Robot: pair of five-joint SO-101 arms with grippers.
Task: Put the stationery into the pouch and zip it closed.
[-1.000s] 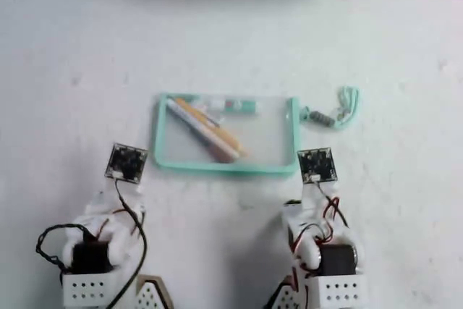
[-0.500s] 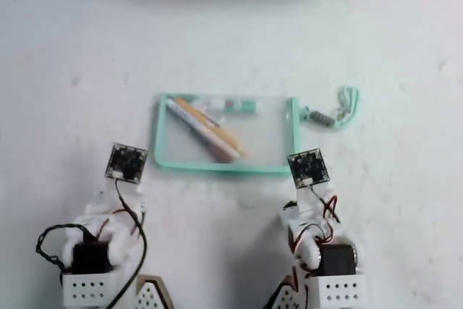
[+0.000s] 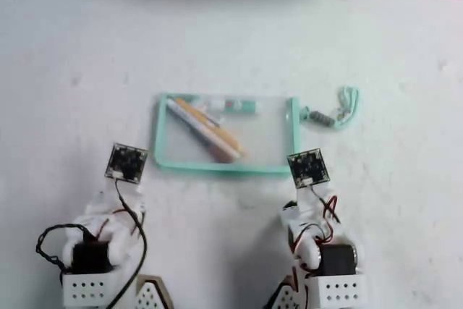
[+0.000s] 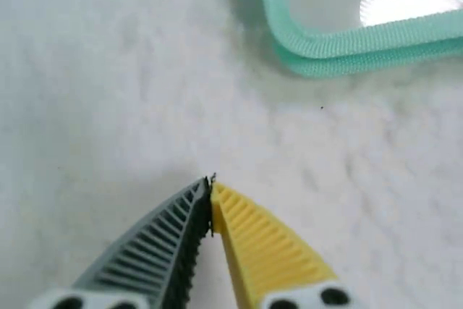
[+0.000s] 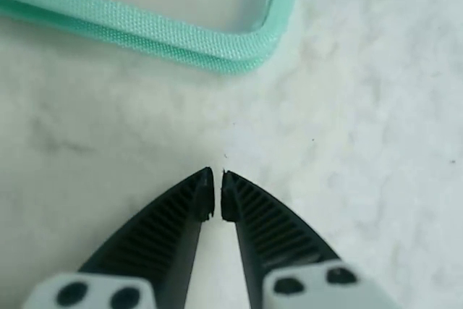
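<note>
A clear pouch point(image 3: 226, 137) with a mint-green border lies flat in the middle of the table, with pens and other stationery point(image 3: 206, 128) showing inside it. A green spiral cord point(image 3: 334, 114) trails from its right end. My left gripper point(image 4: 211, 182) is shut and empty above bare table, just short of the pouch's near left corner point(image 4: 304, 52). My right gripper point(image 5: 217, 176) is shut and empty too, close to the pouch's near right corner point(image 5: 246, 48). In the high view both arms sit at the front edge, the left wrist point(image 3: 127, 162) and right wrist point(image 3: 308, 167) beside those corners.
The white table point(image 3: 231, 48) stretches wide behind and to both sides of the pouch. Dark floor and room objects lie past the far edge.
The right wrist has shifted slightly to the left, toward the pouch's corner. The left arm and the pouch have stayed still.
</note>
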